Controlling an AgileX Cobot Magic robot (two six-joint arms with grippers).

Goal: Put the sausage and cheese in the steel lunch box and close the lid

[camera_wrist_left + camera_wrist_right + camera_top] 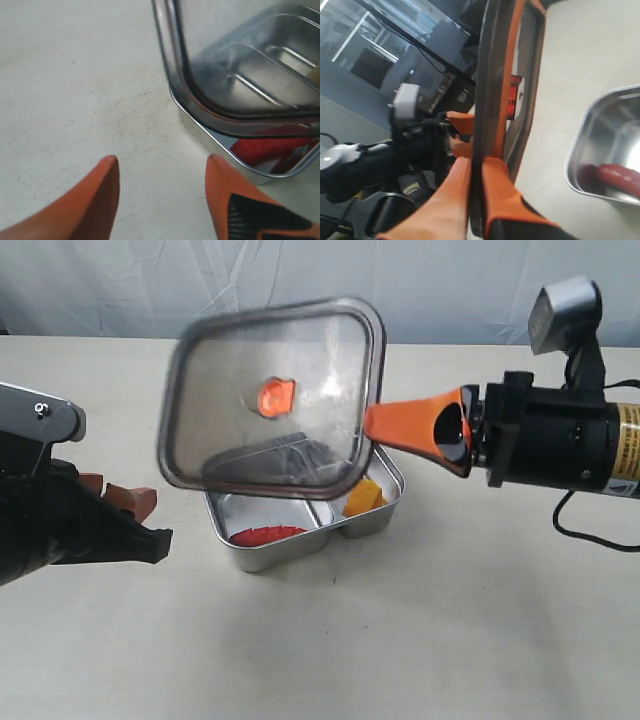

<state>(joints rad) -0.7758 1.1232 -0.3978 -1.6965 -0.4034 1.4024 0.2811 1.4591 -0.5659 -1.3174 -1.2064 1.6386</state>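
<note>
You have the steel lunch box (270, 558) uncovered: red sausage (266, 535) in its larger compartment, yellow-orange cheese (363, 497) in the smaller. The dark see-through lid (270, 350) hangs tilted above, off the rim.

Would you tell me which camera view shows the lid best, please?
The exterior view: the lid shows whole, above the steel lunch box. The left wrist view catches one corner; the right wrist view sees it edge-on.

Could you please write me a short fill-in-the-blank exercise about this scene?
The right gripper holds the ___ tilted above the steel lunch box.
The sausage lies in one compartment and the ___ in the other.
The left gripper is ___ and holds nothing.
Missing words: lid; cheese; open.
</note>
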